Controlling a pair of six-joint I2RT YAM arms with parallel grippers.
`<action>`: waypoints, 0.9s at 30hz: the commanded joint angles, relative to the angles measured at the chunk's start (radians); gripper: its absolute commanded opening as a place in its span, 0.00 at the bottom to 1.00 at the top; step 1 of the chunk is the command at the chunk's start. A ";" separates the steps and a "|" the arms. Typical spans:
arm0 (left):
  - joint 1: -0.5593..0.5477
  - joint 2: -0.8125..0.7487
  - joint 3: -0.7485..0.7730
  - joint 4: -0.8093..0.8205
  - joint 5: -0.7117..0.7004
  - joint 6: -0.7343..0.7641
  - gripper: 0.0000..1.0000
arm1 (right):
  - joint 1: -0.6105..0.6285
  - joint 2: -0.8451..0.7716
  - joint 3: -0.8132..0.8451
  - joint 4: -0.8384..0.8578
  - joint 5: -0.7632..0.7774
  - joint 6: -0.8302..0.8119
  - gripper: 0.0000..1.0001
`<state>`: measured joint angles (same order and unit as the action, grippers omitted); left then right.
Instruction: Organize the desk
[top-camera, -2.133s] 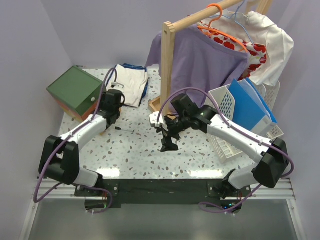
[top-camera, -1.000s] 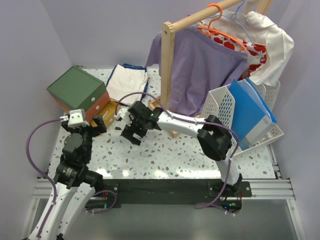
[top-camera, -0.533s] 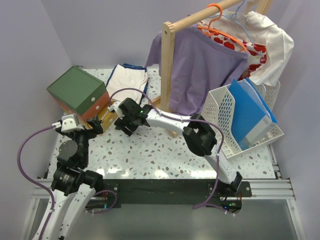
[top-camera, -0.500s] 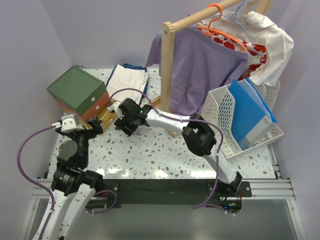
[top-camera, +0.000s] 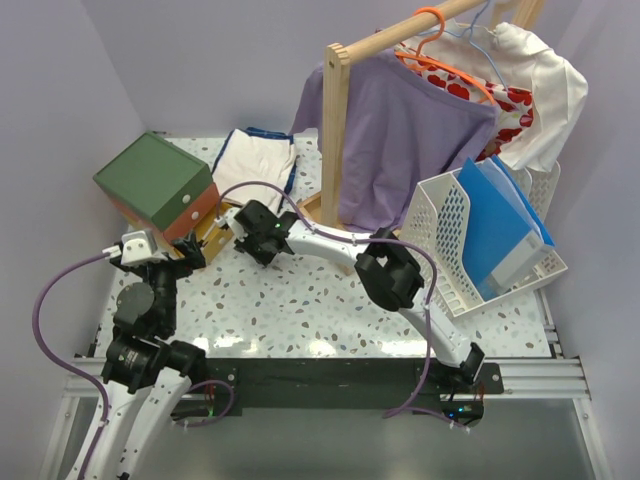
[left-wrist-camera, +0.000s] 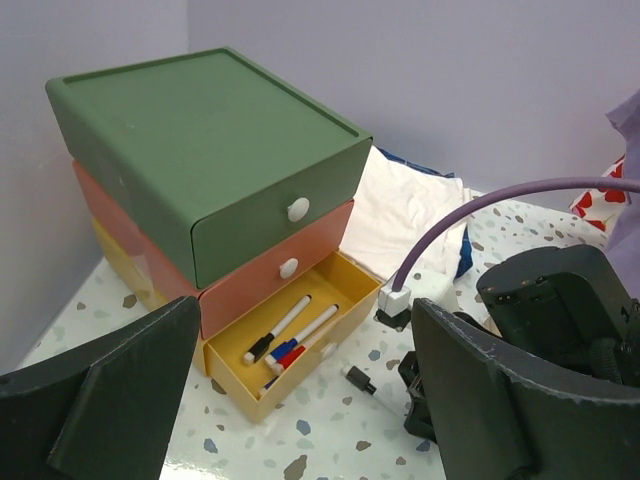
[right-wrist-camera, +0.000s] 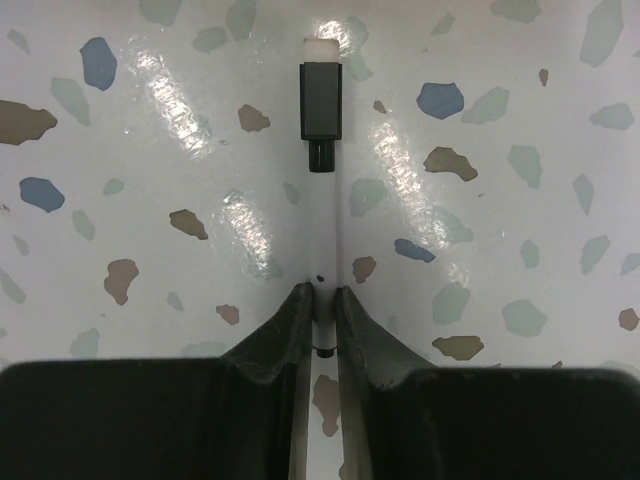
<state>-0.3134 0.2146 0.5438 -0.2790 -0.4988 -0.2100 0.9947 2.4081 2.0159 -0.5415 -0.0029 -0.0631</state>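
Pinching white marker (right-wrist-camera: 323, 215) on desk (right-wrist-camera: 520, 200), right tool (right-wrist-camera: 320, 300) closed in wrist view, grip seemingly hidden overhead, left tool (left-wrist-camera: 300, 400) agape.

desk (top-camera: 300, 318) | glossy white top, grey-brown-black terrazzo flecks | rectangular, level | black front rail (top-camera: 320, 376)

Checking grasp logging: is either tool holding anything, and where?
Right tool pinches the marker on its white barrel, behind the black cap. Left tool holds nothing.

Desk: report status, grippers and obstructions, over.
Left gripper open, hovering facing the drawer box. Right gripper shut on white marker, marker flat on desk. Yellow bottom drawer open, markers inside; nothing seen between it and the held marker.
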 joint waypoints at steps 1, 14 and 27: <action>0.008 -0.021 -0.001 0.020 -0.007 -0.019 0.91 | 0.005 0.008 0.007 -0.051 0.041 -0.018 0.06; 0.008 -0.027 -0.013 0.023 0.078 -0.078 0.93 | -0.008 -0.268 -0.216 -0.009 -0.123 -0.078 0.00; 0.008 -0.127 -0.266 0.240 0.463 -0.753 0.89 | -0.073 -0.595 -0.427 0.084 -0.388 0.057 0.00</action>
<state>-0.3134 0.1162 0.3435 -0.2039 -0.1875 -0.6678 0.9401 1.8824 1.6325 -0.5030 -0.2771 -0.0696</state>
